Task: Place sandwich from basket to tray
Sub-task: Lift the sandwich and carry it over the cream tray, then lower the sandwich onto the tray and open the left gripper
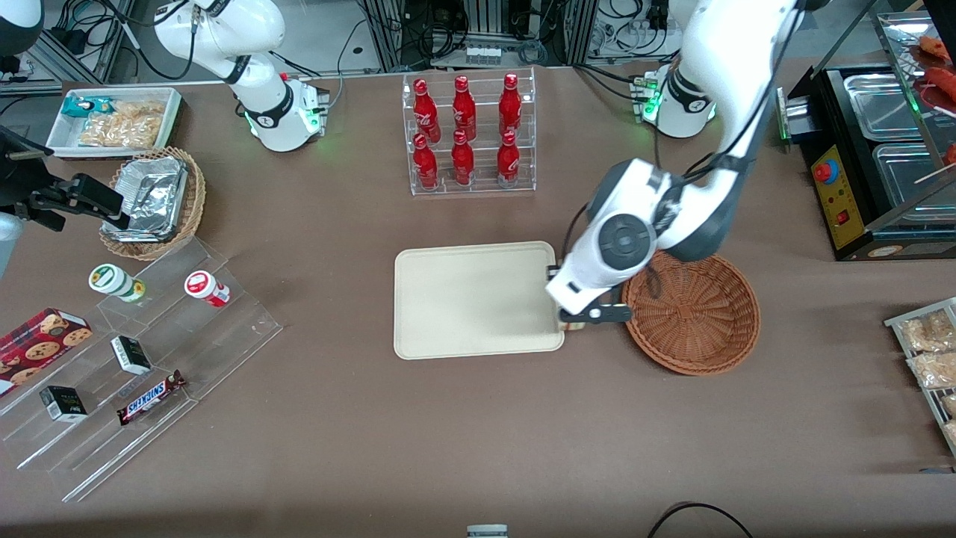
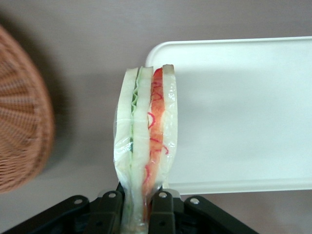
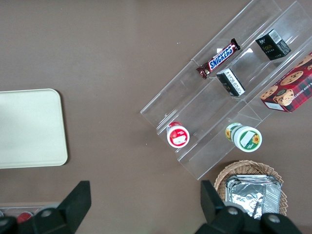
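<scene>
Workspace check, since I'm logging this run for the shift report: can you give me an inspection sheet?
Surface: brown table.
Job's things: sandwich held above the edge of the tray; basket holds nothing seen.
Clutter: bottle rack, acrylic snack steps, foil container in tan basket, white snack bin.
Grippers: gripper shut on sandwich, between tray and basket.
Cables: black cable at table's near edge.
Surroundings: black appliance, working arm's end.

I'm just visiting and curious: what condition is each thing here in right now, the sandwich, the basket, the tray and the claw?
sandwich: wrapped in clear film, held up between basket and tray edge.
basket: empty, on the table.
tray: bare, nothing on it yet.
gripper: shut on the sandwich, beside the tray's edge.
</scene>
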Motion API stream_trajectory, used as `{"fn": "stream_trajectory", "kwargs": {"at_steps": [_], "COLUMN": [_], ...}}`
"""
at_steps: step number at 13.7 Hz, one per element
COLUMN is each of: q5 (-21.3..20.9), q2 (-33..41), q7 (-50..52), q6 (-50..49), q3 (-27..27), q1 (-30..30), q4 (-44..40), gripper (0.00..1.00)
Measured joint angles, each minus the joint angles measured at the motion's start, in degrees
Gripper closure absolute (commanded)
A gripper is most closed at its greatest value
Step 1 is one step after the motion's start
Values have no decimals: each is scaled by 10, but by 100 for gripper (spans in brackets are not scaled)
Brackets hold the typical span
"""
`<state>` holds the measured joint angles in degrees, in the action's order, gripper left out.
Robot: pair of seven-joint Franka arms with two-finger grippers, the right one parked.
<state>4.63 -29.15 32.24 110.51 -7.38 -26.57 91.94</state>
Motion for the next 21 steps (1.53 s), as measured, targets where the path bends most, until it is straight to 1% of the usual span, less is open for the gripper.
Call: {"fn": "stream_trajectory", "kwargs": {"at_steps": [3,7,8,10,12,14,15,18,19,20,21], "q5": [0,-1,-7,-32,-51,-53,-54,-54,-54,-54,-54], "q2": [-53,-106,-117,-140,-156,-161,-161,-162,-163,-164,-164], "q7": [62,138,162,208,229,230,230,230,229,226,225], "q6": [0,14,27,49,69,94,102,116,119,123,125], "q3": [-1,-1,-1,0,0,0,1,1,1,1,1], "q1": [-50,-92,-104,-124,-138,-140,-140,-140,-140,-140,-140], "q4": [-58,-117,-124,-133,-138,-139,-139,-139,-138,-136,-135], "gripper": [80,80,80,80,80,79,77,61,46,0,0]}}
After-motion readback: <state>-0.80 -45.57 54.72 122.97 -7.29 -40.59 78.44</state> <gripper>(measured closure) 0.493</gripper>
